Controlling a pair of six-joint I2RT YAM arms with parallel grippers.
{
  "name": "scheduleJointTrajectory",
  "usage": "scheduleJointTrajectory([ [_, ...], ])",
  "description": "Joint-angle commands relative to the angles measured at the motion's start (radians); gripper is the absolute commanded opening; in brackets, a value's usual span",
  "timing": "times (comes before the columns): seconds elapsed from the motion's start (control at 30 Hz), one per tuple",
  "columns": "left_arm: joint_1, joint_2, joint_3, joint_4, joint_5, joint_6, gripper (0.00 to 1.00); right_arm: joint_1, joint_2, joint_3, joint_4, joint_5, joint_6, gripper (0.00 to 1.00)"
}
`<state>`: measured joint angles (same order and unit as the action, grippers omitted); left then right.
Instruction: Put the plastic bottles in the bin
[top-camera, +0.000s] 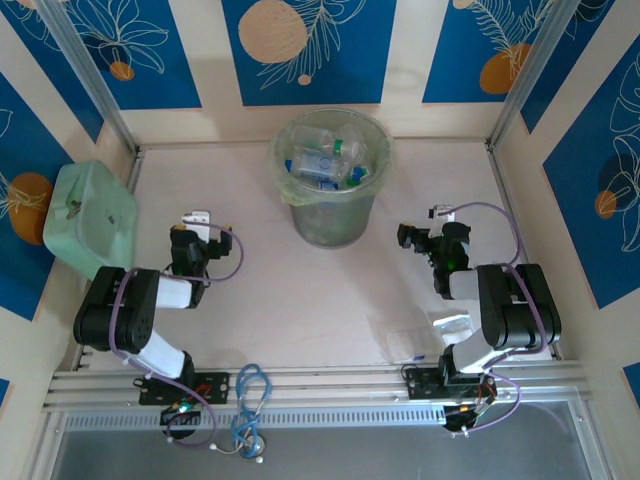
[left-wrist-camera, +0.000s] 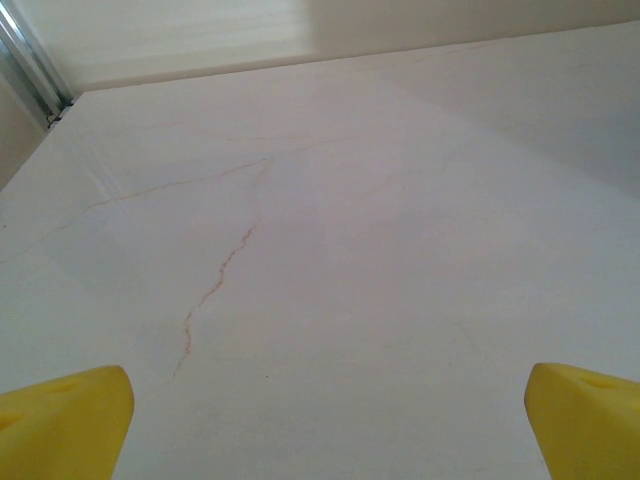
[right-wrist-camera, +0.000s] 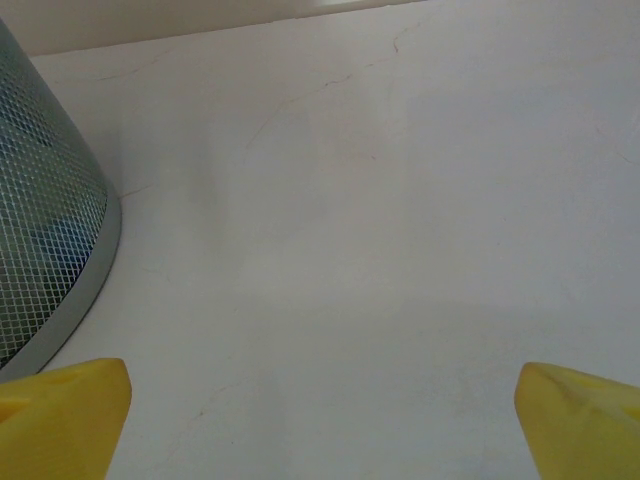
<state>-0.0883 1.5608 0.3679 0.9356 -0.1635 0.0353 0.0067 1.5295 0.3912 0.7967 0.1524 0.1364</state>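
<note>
Left arm: folded low. The black upper link lay back toward the left rail and the white forearm angled forward and inward. The left gripper (top-camera: 197, 220) hung over the bare table (top-camera: 300, 300), to the right of the mint-green case (top-camera: 88, 218) and apart from it. Its jaws stood wide apart with nothing between them. In the left wrist view the two fingertips (left-wrist-camera: 60, 425) sat in the bottom corners as blunt wedges of matte yellow plastic.

Right arm: folded much the same, with the bulky black joint near the right rail. The right gripper (top-camera: 411, 238) pointed forward, to the right of the bin (top-camera: 330, 222) and well apart from it. Its jaws were spread wide and held nothing. The yellow tips looked the same in the right wrist view.

Bin: round and tapered, made of grey metal mesh, standing at the far middle of the table. A thin pale green liner (top-camera: 283, 160) was crumpled over the rim. Seen close from the right wrist, the wall had a fine mesh pattern above a smooth band at the base.

Bottles (top-camera: 325, 160): heaped inside the bin. They were clear plastic with blue labels and some green parts. I could not tell how many.

Table: pale, smooth and matte. A thin reddish hairline mark (left-wrist-camera: 215, 285) wandered across it under the left gripper.

Case: boxy with rounded corners, tilted against the left wall.
</note>
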Motion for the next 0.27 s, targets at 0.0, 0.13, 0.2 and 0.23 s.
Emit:
scheduleJointTrajectory([
  [0.0,-0.002,0.007,0.003,0.019,0.024,0.009,1.00,0.007,-0.006,0.021,0.019,-0.005,-0.024,0.99],
  [0.13,-0.002,0.007,0.003,0.019,0.025,0.009,1.00,-0.004,-0.004,0.030,0.004,-0.026,-0.020,0.99],
  [0.2,-0.002,0.007,0.002,0.019,0.025,0.008,1.00,0.004,-0.005,0.022,0.020,-0.015,-0.024,0.99],
  [0.23,-0.002,0.005,0.001,0.020,0.025,0.008,1.00,0.003,-0.010,0.020,0.019,-0.017,-0.023,0.99],
])
